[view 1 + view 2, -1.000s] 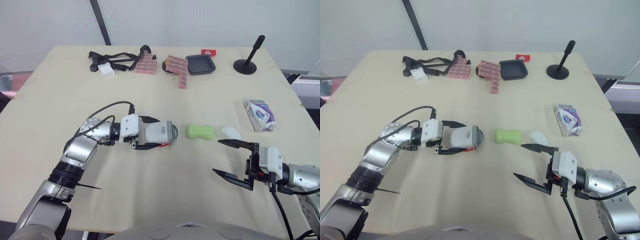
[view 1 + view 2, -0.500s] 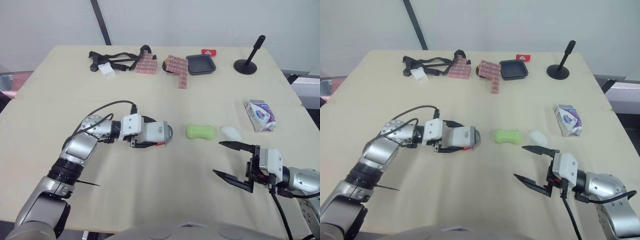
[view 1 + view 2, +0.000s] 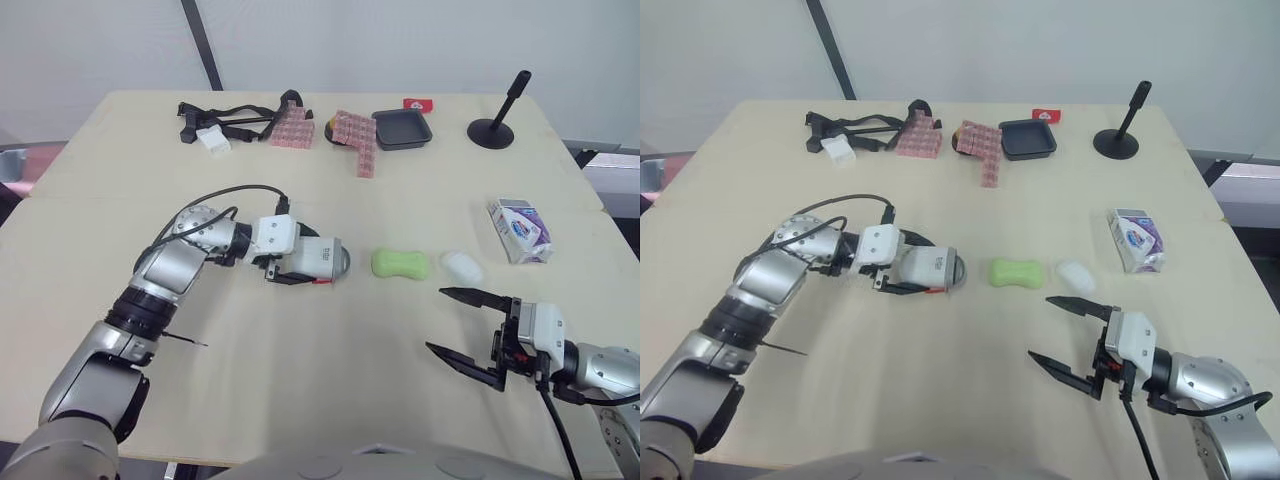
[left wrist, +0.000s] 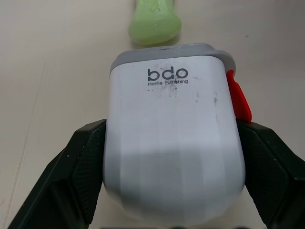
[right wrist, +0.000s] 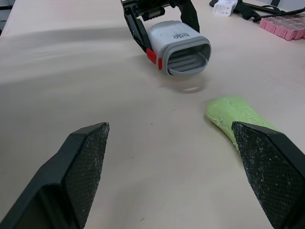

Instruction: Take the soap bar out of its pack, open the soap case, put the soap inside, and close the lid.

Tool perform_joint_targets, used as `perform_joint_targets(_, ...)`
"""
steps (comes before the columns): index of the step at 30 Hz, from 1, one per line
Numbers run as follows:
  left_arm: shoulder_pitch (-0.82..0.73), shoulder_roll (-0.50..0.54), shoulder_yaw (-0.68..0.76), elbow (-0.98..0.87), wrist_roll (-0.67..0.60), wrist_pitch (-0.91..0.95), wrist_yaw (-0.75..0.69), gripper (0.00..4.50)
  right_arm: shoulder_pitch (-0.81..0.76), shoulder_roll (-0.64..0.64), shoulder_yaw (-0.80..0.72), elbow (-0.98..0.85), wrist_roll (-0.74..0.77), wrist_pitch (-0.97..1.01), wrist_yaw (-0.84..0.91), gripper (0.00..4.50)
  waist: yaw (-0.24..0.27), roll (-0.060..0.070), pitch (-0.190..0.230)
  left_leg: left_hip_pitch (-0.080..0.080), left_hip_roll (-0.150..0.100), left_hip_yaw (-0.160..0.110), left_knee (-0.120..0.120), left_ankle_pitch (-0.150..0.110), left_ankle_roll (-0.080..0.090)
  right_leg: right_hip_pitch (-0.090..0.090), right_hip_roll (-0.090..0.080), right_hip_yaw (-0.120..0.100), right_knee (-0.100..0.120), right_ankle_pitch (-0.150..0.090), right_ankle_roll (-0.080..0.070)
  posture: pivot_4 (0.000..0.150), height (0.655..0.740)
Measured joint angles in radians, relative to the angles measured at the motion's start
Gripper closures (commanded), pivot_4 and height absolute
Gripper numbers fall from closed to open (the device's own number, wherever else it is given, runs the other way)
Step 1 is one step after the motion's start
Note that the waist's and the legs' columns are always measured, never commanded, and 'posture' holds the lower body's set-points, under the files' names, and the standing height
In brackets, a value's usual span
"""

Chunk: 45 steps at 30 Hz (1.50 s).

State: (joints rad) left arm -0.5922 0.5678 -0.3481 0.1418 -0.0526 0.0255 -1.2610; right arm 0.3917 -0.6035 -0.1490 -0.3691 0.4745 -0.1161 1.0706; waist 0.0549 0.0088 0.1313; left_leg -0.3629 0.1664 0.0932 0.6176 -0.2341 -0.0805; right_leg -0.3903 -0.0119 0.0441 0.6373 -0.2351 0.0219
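- Left eye view, centre left of the frame: the left gripper (image 3: pixel 303 259) is clamped on the white soap case (image 4: pixel 171 138), with a black finger (image 4: pixel 81 167) pressed to each side; the case is held on its side, low over the table (image 3: pixel 300 390)
- Lower right: the right gripper (image 3: pixel 436 319) is spread wide, holding and touching nothing
- Left wrist view: the case reads "bdo Home Furnishing" in dark print, with a grey rim and a red tab
- Green soap bar (image 3: pixel 400 263) lies unwrapped at centre, near the case's grey end but apart from it
- Small white object (image 3: pixel 460 266) sits just right of the soap
- Soap pack (image 3: pixel 519 229), at middle right, has blue and purple print too small to read
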Motion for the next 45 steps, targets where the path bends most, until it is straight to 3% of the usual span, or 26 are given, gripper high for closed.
perform_joint_targets(10,-0.053,-0.023,-0.058,-0.004,0.031,0.113,-0.004,1.02,0.009,0.012,0.007,0.0,-0.01,-0.016,-0.01,0.08,0.002,0.0,0.0,-0.001,0.0,0.0,0.0,0.0,0.0,0.0,0.0,0.0,-0.001,0.0,0.0,0.15,0.74)
perform_joint_targets(38,-0.134,-0.043,-0.109,-0.035,0.124,0.141,-0.011,1.02,0.002,0.019,0.028,0.018,-0.021,-0.04,-0.029,0.08,0.003,0.0,0.0,-0.001,0.0,0.0,-0.001,0.0,0.0,0.0,0.0,-0.001,-0.002,0.0,0.0,0.15,0.74)
perform_joint_targets(45,-0.134,0.005,-0.107,-0.03,0.124,0.133,-0.045,1.02,-0.003,0.018,0.044,0.009,-0.021,-0.036,-0.04,0.08,0.001,0.0,0.0,-0.001,0.0,0.0,-0.001,0.0,0.0,0.0,0.0,-0.001,-0.002,0.0,0.0,0.15,0.74)
